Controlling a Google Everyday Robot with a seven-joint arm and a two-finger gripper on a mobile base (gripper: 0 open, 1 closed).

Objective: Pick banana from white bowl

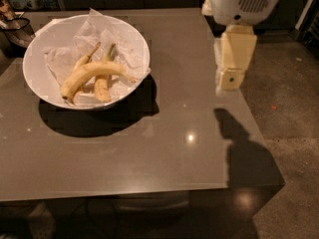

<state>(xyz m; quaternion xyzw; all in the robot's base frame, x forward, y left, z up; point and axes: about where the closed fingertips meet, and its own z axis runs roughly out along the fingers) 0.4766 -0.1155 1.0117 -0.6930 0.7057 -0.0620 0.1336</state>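
The gripper [231, 77] hangs above the counter's [174, 148] right edge, open or closed I cannot tell, and the banana [94, 69] lies in the white bowl [31, 66] by the far-left corner, well apart, long axis running left-to-right.

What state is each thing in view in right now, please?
Round white bowl: upright on grey table, lined with crumpled white paper.
Long curved yellow banana: lying in it across the others, ungrasped.
Two shorter yellow bananas: lying beneath it.
Cream gripper: above the table's right edge, apart from the bowl.
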